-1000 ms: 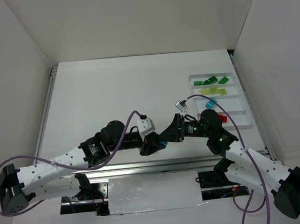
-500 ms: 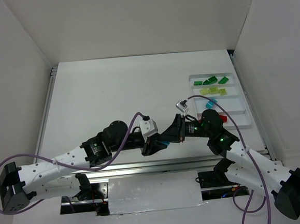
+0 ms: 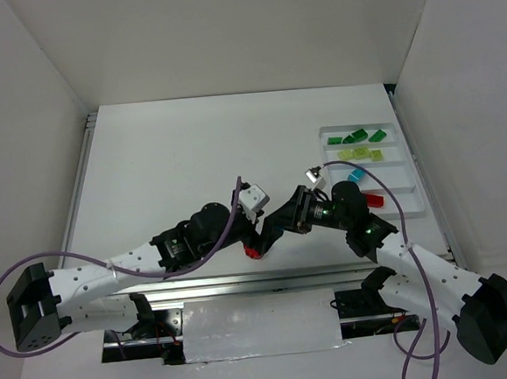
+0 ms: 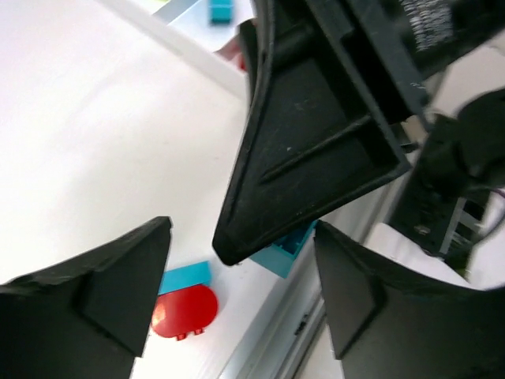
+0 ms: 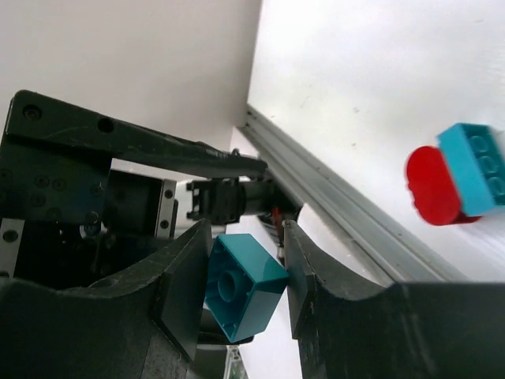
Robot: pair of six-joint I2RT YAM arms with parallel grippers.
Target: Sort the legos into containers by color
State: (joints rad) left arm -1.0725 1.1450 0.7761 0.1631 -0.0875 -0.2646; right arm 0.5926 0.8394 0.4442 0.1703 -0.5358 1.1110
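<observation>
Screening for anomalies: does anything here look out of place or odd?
Yes. A red brick and a loose cyan brick lie touching by the near rail, far from the tray. The right gripper, clamping a second cyan brick, pokes between the left gripper's open fingers.

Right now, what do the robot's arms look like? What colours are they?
Both arms are white tubes dotted with little holes, the left arm and the right arm, joined by chunky black joints. A purple cable loops along each. The fingers are flat, black, scuffed wedges.
</observation>
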